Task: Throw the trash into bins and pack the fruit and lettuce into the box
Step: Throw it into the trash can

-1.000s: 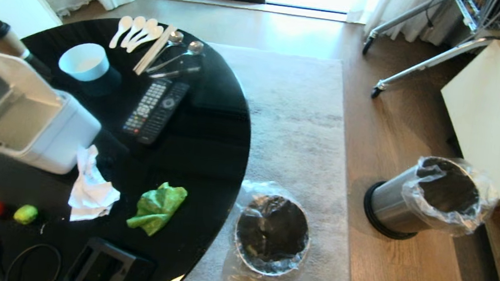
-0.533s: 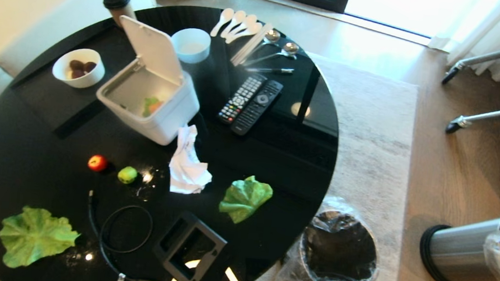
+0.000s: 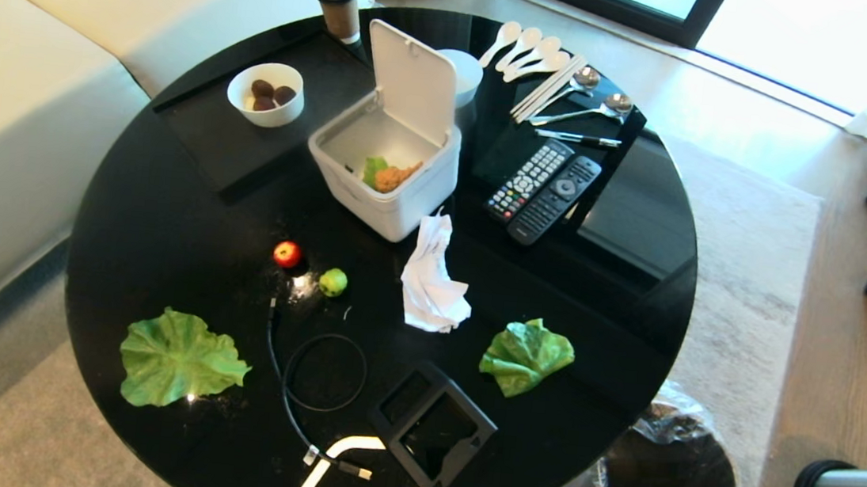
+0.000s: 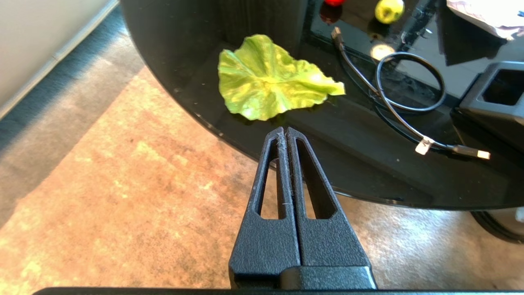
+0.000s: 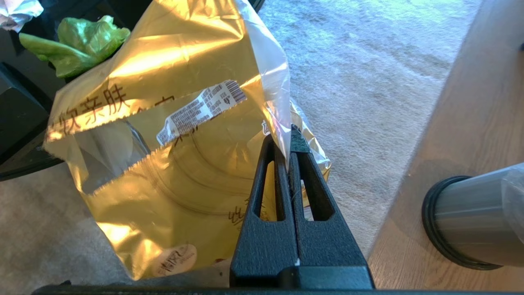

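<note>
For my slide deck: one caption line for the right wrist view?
Right claw shut on the gold snack wrapper, held above the carpet near a steel bin.

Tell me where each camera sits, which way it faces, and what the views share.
Head view: high on the robot, looking down at the round black table, open white box and a bin; no arm shows.
Left wrist view: behind the shut left gripper, facing the table edge and a lettuce leaf.
Right wrist view: behind the right gripper, shut on the gold snack wrapper, above carpet.
Shared: head and left wrist views both show that leaf.
</note>
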Tool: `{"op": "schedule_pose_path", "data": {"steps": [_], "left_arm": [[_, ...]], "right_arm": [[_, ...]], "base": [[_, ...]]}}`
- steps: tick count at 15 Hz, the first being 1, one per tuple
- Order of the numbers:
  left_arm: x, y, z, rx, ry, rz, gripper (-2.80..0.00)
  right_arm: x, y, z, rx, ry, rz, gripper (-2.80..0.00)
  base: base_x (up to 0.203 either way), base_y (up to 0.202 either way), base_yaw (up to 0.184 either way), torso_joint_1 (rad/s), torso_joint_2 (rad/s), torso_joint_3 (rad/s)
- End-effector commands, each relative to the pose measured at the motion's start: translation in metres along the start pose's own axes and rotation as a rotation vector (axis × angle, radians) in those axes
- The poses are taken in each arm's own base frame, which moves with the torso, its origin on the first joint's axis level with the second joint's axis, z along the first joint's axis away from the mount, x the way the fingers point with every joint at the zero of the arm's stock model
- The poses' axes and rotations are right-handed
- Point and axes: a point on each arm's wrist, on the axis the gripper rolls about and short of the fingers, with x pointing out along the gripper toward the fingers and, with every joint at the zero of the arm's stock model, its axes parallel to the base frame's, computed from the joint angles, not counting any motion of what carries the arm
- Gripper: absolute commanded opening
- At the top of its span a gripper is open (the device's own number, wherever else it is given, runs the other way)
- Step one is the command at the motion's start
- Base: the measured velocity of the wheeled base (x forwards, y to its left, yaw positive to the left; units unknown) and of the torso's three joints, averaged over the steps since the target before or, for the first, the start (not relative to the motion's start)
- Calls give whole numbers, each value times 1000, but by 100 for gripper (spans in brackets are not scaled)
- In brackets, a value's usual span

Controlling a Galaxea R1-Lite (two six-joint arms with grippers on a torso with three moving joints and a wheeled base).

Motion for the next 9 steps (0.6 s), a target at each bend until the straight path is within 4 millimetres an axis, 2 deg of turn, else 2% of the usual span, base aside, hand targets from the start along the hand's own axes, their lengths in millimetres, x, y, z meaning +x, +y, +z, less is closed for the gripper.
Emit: {"op": "schedule_pose_path", "data": {"steps": [1,9], "left_arm": [[0,0,0,-1,-1,0,-280],[0,0,0,-1,0,0,-280]], "right_arm": [[0,0,0,1,1,0,-280],[0,0,0,0,1,0,-280]], "base": [[0,0,0,0,0,0],[0,0,0,0,0,0]]}}
